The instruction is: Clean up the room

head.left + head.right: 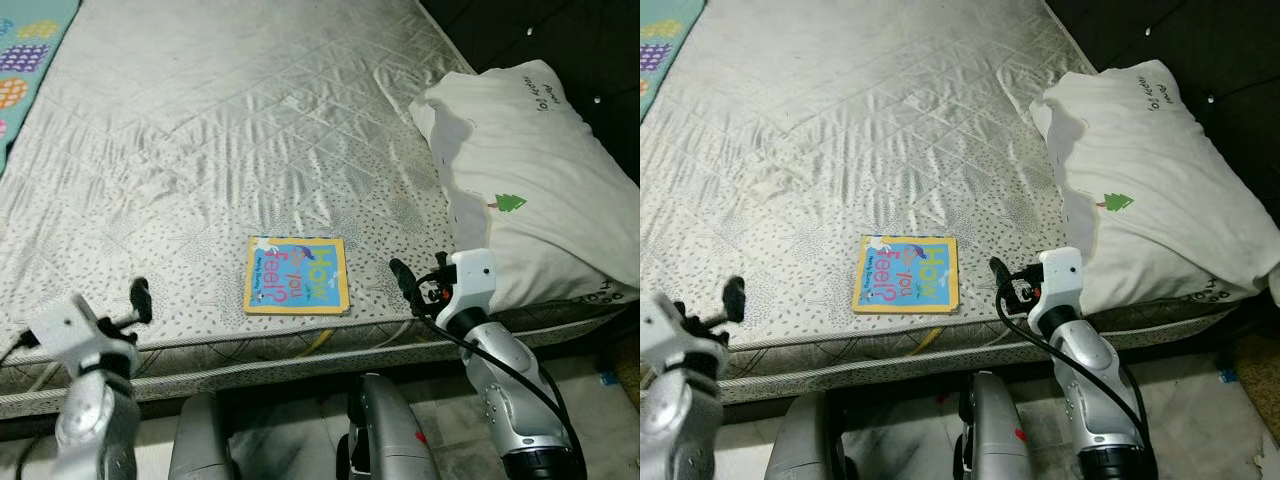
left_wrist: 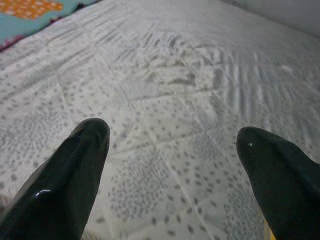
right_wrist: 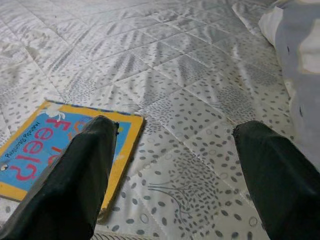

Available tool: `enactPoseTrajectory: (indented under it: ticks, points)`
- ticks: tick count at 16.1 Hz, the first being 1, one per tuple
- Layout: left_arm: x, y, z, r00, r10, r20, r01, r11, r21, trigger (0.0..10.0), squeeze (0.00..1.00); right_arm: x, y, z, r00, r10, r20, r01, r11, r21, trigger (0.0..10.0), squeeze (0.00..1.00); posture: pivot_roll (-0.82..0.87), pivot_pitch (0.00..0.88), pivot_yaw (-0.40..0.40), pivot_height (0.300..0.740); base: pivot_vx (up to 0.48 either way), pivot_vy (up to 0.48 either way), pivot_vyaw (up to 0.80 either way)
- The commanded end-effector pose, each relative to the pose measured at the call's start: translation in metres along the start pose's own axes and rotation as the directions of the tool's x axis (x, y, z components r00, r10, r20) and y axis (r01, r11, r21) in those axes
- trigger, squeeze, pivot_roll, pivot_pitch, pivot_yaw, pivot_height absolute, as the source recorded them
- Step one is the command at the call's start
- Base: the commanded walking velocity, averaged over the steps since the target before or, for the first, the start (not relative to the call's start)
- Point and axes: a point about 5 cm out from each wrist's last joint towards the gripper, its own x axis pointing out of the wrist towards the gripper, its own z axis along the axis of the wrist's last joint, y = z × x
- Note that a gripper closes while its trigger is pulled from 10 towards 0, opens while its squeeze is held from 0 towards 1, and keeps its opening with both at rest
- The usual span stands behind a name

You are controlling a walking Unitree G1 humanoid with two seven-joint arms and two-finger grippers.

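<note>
Bed with a pale quilted mattress cover (image 1: 230,130), grey speckle print, takes up most of the left eye frame. A thin square board book (image 1: 296,275), blue cover with yellow border and coloured lettering, lies flat at lower centre, close to the near mattress edge, nothing on it. Likely the item to tidy, judging from the task.

White pillow (image 1: 530,190) with a small green tree print sits at the right of the frame, hanging partly off the mattress side. Strip of teal patterned blanket (image 1: 25,60) in the upper left corner.

Right gripper (image 1: 405,285): raised, just right of the book, over the mattress edge, not touching it. Right wrist view shows its two black fingers spread wide, nothing between them, the book's corner behind one finger. Looks positioned for a side approach to the book.

Left gripper (image 2: 172,165): lower left of the head view, near the mattress edge, well apart from the book. Fingers released wide over bare cover, empty. Seems to be standing by.

Pickup not yet made.
</note>
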Motion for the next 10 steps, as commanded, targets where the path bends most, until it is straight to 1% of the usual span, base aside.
enactPoseTrajectory:
  ticks: [1,3,4,5,7,10]
  points:
    - [0.001,0.009,-0.002,1.000,0.028,-0.014,-0.028,1.000,0.005,10.0,0.00,-0.003,-0.002,-0.001,1.000,0.002,-0.010,-0.002,1.000,0.000,10.0,0.00,-0.07,0.172,-0.059,0.567,0.000,0.000,0.00]
    - [0.002,0.011,-0.001,0.999,0.035,-0.011,-0.035,0.999,0.003,10.0,0.00,-0.003,-0.001,-0.001,1.000,0.003,-0.010,-0.003,1.000,0.000,10.0,0.00,-0.07,0.174,-0.058,0.552,0.000,0.000,0.00]
    - [0.003,0.011,-0.001,0.999,0.037,-0.002,-0.037,0.999,-0.017,10.0,0.00,-0.004,-0.001,-0.002,1.000,0.003,-0.009,-0.003,1.000,0.002,10.0,0.00,-0.07,0.175,-0.059,0.543,0.000,0.000,0.00]
    - [0.003,0.010,0.001,0.999,0.046,0.005,-0.046,0.999,-0.021,10.0,0.00,-0.004,-0.001,-0.001,1.000,0.002,-0.006,-0.002,1.000,0.002,10.0,0.00,-0.07,0.175,-0.059,0.533,0.000,0.000,0.00]
    - [0.005,0.012,0.004,0.998,0.054,0.017,-0.054,0.998,-0.012,10.0,0.00,-0.004,-0.003,-0.002,1.000,-0.007,-0.012,0.007,1.000,0.003,10.0,0.00,-0.07,0.178,-0.059,0.533,0.000,0.000,0.00]
    - [0.016,0.018,0.009,0.997,0.074,0.001,-0.073,0.995,-0.063,10.0,0.00,-0.007,-0.006,-0.002,1.000,-0.015,-0.013,0.015,1.000,-0.001,10.0,0.00,-0.08,0.187,-0.060,0.533,0.000,0.000,0.00]
